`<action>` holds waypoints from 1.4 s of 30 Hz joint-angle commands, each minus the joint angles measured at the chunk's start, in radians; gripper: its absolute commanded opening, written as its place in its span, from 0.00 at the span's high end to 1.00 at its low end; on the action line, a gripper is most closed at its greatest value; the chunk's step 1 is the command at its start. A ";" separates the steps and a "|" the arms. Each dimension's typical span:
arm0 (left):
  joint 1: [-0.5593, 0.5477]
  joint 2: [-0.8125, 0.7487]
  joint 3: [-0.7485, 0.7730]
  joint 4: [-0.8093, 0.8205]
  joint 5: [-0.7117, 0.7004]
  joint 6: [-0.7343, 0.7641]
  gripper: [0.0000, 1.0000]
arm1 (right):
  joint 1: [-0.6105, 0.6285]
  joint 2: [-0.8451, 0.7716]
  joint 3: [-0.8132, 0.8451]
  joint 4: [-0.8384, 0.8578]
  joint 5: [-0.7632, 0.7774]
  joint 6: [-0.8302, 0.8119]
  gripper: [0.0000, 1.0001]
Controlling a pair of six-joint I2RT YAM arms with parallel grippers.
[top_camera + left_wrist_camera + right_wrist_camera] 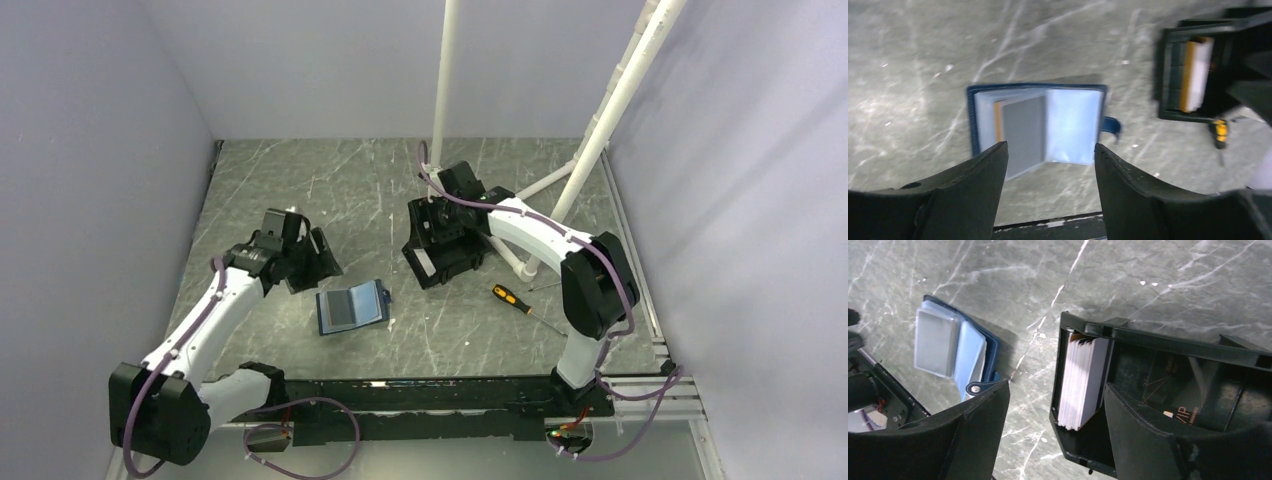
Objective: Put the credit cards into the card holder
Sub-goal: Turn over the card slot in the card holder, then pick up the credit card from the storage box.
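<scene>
Hovering left gripper point(1050, 147): its black jaws stand well apart with nothing between them, above the table on the far side of the holder.
Left fingers point(973, 195): both hang clear of the holder and touch nothing.
Card holder: the flat dark-blue rectangular card holder point(1073, 125) lies opened on the grey marbled table top point(908, 75). Its pale shiny plastic pockets face up and its snap tab sticks out toward the box.
Card at the holder: a greyish card with an orange edge point(1020, 132) rests slightly skewed at one pocket page. Whether it is fully inside cannot be told.
Right gripper point(1057, 390): its jaws are apart and clamp nothing. One finger is outside the box's end wall, the other on the inner side of it.
Credit cards: a stack of thin rectangular plastic credit cards point(1083, 382), mostly whitish, stands on edge against that end wall, by the two fingers. Contact with the inner finger cannot be told.
Black box: the open rectangular black plastic box point(1168, 342) sits on the table near the holder, apart from it.
Screwdriver: an orange-and-black-handled screwdriver point(512, 298) lies just beside the box.
White pipes point(600, 130): plastic tubes rise behind the box.
</scene>
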State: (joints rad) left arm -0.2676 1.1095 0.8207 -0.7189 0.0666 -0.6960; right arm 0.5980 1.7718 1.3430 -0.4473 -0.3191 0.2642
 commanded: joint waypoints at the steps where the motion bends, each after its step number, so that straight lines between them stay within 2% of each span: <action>1: 0.001 -0.011 0.031 0.120 0.173 -0.008 0.30 | -0.021 0.050 0.054 -0.044 0.007 -0.032 0.26; 5: -0.004 0.031 0.018 0.223 0.307 -0.025 0.26 | -0.023 0.083 0.047 -0.026 -0.040 -0.025 0.25; 9: -0.021 0.094 -0.020 0.412 0.447 -0.071 0.27 | -0.023 0.086 0.020 0.007 -0.056 -0.014 0.25; 12: -0.057 0.181 -0.035 0.566 0.505 -0.127 0.33 | -0.025 0.093 0.007 0.017 -0.068 -0.006 0.25; 14: -0.079 0.262 -0.014 0.607 0.496 -0.137 0.43 | -0.028 0.098 -0.001 0.027 -0.088 0.001 0.26; 16: -0.099 0.354 0.035 0.606 0.486 -0.131 0.55 | -0.029 0.099 -0.010 0.033 -0.093 0.005 0.28; 20: -0.122 0.517 0.135 0.597 0.461 -0.118 0.68 | -0.034 0.087 -0.031 0.047 -0.095 0.008 0.32; 22: -0.128 0.588 0.169 0.601 0.475 -0.121 0.71 | -0.037 0.086 -0.033 0.050 -0.098 0.009 0.33; 28: -0.163 0.708 0.221 0.604 0.488 -0.140 0.74 | -0.040 0.092 -0.046 0.066 -0.134 0.016 0.38; 32: -0.175 0.734 0.231 0.594 0.474 -0.142 0.75 | -0.040 0.090 -0.059 0.080 -0.174 0.020 0.40; 42: -0.191 0.765 0.239 0.599 0.475 -0.150 0.75 | -0.041 0.057 -0.069 0.099 -0.212 0.036 0.52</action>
State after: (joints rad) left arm -0.4488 1.8656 1.0275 -0.1425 0.5270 -0.8341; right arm 0.5564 1.8721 1.2804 -0.3939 -0.4866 0.2882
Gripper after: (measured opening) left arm 0.248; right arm 0.491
